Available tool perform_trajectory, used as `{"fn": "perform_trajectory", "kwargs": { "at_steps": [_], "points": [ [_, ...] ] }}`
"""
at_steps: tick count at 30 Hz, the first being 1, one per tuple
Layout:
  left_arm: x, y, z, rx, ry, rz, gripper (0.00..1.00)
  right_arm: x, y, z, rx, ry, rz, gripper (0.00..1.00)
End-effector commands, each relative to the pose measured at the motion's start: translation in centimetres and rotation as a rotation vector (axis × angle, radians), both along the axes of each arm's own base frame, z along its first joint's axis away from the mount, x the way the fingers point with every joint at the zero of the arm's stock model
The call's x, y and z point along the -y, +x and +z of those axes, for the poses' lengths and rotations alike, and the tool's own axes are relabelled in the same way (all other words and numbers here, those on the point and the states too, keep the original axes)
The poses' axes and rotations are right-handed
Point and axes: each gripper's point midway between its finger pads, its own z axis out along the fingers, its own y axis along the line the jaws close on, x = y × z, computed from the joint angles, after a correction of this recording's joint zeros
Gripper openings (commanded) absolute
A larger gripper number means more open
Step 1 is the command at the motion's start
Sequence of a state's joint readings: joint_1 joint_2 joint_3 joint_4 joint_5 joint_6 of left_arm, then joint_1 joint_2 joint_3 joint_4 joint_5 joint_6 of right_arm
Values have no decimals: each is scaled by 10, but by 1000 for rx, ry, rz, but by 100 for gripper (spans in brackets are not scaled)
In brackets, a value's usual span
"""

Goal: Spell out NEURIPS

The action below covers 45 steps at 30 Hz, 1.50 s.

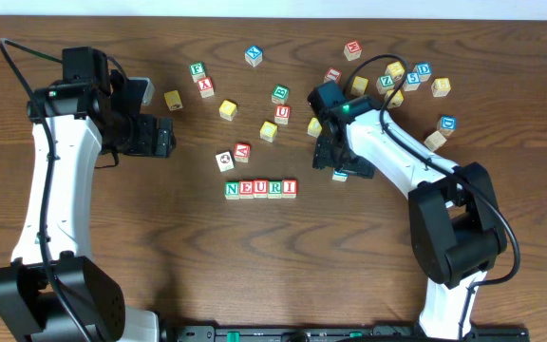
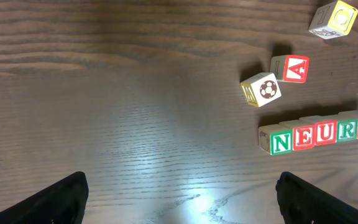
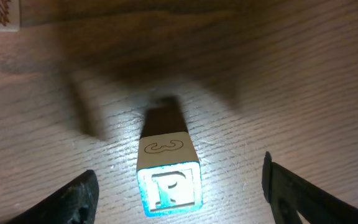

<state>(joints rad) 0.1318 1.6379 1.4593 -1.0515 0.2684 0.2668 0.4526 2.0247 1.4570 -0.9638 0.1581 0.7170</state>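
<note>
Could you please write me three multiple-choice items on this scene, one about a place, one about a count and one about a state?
1. Where is the blue P cube?
A. between the fingers of the right gripper
B. stacked on top of another cube
C. lifted well clear of the wood

2. How many cubes stand in the lettered row?
A. three
B. five
C. seven

3. How is the left gripper?
A. shut on a cube
B. shut on nothing
C. open and empty

Answers:
1 A: the right wrist view shows the P sitting on the wood between the two fingers, with a gap on each side.
2 B: the row reads N, E, U, R, I.
3 C: its fingers stand wide apart with nothing between them.
</note>
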Motion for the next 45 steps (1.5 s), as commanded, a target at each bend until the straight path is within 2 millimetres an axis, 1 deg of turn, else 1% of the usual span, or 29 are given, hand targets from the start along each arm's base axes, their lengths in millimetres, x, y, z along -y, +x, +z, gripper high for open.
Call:
{"fn": "perform_trajectory", "kwargs": {
  "at_steps": [1, 8, 13, 15, 21, 23, 29, 40, 45],
  "points": [
    [2, 2, 11, 32, -3, -15, 95, 8, -1, -6, -1, -24, -29, 73],
    [2, 2, 11, 32, -3, -16, 95, 9, -7, -17, -9, -20, -37, 69],
    [2, 2, 11, 32, -3, -15, 95, 8, -5, -17, -2, -16, -37, 61],
    [2, 2, 11, 32, -3, -16, 95, 8, -5, -17, -1, -16, -37, 57],
    [2, 2, 11, 32, -3, -15, 95, 7, -4, -17, 4, -13, -37, 40],
    [2, 2, 11, 32, -3, -15, 95, 7, -4, -17, 4, -13, -37, 37],
    [2, 2, 11, 32, -3, -15, 95, 6, -5, -17, 3, -14, -34, 34],
    [2, 2, 11, 32, -3, -16, 95, -11, -9, -17, 14, -8, 5, 27],
    [2, 2, 11, 32, -3, -16, 95, -12, -9, -17, 15, -8, 6, 27]
  ]
}}
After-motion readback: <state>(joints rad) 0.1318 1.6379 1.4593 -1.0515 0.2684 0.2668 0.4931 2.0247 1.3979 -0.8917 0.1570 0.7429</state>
